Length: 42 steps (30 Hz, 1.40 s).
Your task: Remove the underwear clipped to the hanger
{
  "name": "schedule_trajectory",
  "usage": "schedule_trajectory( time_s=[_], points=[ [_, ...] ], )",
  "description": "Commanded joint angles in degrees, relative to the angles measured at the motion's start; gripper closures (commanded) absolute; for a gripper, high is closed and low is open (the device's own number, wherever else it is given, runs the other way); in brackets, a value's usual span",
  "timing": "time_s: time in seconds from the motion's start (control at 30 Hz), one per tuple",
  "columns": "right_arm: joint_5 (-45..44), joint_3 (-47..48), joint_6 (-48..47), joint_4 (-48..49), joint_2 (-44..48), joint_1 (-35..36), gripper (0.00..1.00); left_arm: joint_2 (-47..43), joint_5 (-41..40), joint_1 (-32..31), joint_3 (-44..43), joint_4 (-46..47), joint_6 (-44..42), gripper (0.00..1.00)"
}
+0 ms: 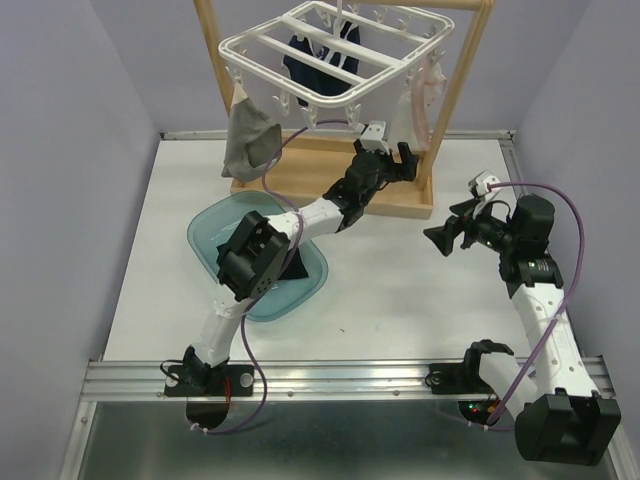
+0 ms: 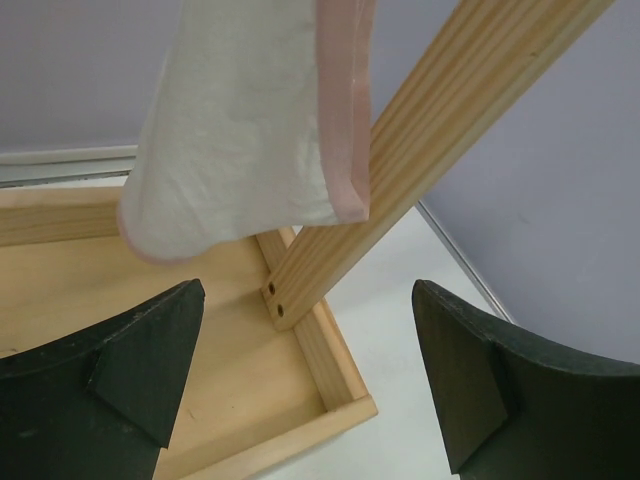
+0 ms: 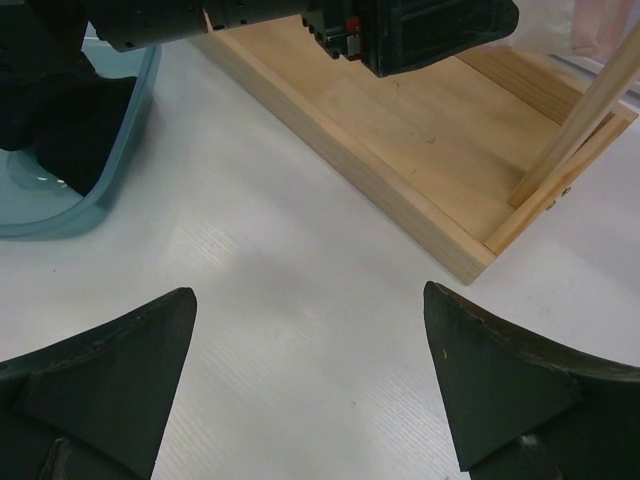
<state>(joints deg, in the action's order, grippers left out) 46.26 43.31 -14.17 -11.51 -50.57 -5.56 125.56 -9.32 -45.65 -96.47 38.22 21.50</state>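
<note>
The white table (image 1: 400, 300) is occupied by a wooden stand (image 1: 330, 185), under whose top bar the hanger (image 1: 330, 50) is hung. Black cloth (image 3: 70, 120) is seen in the teal basin (image 1: 210, 235). A grey garment (image 1: 247, 140), a navy garment (image 1: 320, 55) and a pale garment (image 2: 250, 110) are clipped to the hanger. The left gripper (image 2: 310, 300) is held wide open just below the pale garment. The right gripper (image 3: 310, 310) is spread wide over bare table.

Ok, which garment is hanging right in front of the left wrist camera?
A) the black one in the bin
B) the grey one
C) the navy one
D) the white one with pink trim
D: the left wrist view shows the white garment with pink trim hanging beside the wooden post, just above the open jaws.
</note>
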Motion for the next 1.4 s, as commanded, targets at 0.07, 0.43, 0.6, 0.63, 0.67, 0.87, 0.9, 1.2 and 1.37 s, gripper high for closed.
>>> schedule_trajectory(
  time_s=[0.07,0.43,0.6,0.63,0.67,0.87,0.9,1.2,1.37],
  points=[
    [-0.6,-0.8,-0.1,3.0,1.1,-0.9,0.00,2.9,-2.5,-0.3,-9.5,1.2,-0.9,0.04],
    [-0.1,-0.9,0.1,3.2,0.9,-1.8,0.00,12.2,-6.0,0.5,-24.3,-1.6,0.8,0.10],
    [0.3,-0.9,0.3,3.1,0.8,-2.1,0.00,17.4,-7.7,0.8,-34.0,-4.2,1.2,0.17],
    [0.4,-0.8,0.3,3.2,0.9,-2.2,0.00,18.9,-7.7,0.8,-35.1,-4.6,1.1,0.18],
    [0.4,-0.8,0.3,3.2,1.0,-2.3,0.00,20.2,-7.6,0.9,-36.9,-4.9,1.0,0.22],
    [0.5,-0.9,0.3,3.2,1.2,-2.5,0.00,21.5,-6.7,2.1,-38.4,-5.5,0.7,0.49],
    [0.6,-0.9,0.4,3.2,1.2,-2.6,0.00,21.5,-6.2,2.7,-37.7,-5.5,0.8,0.60],
    [0.6,-0.9,0.4,3.2,1.2,-3.0,0.00,11.8,0.3,5.0,-23.4,-1.3,-1.3,1.00],
    [0.6,-0.9,0.4,3.2,1.8,-3.2,0.00,-2.9,11.4,7.4,-3.9,7.5,-1.2,1.00]
  ],
)
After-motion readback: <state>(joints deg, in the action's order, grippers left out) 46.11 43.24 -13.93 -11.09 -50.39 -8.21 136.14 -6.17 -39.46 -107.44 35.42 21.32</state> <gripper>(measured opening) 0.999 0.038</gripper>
